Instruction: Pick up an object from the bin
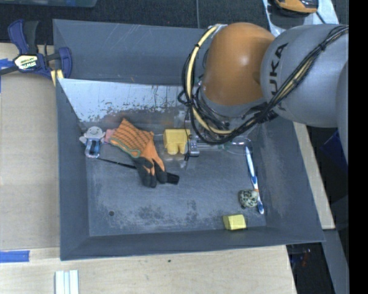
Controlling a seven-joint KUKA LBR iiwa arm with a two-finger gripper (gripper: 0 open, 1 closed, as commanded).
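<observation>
- Reaching in from the right, the arm (306, 60) hangs over the rear middle of the bin (73, 182), with its orange cover (233, 60) and looped cables (193, 112) above the gripper (187, 150).
- The gripper sits low, near the bin floor and just in front of the back wall; the wrist hides most of it.
- Whether it is wide or closed cannot be told, nor whether it has hold of anything.
- A yellow block (175, 141) lies right at the gripper, on the view's left side of it. I cannot tell whether the block sits between the jaws or only against them.
- An orange glove (134, 141) with black tips lies just left of the block, its near edge touching or almost touching it.
- A small clear thing (92, 143) with blue on it lies at the glove's far end, near the left wall.
- A blue and white pen (253, 175) lies on the right of the floor, running from under the arm toward the front right corner, apart from the gripper.
- A speckled lump (249, 198) lies just beside the pen's lower end.
- A small yellow cube (235, 222) lies by the front wall, well apart from the gripper.
</observation>
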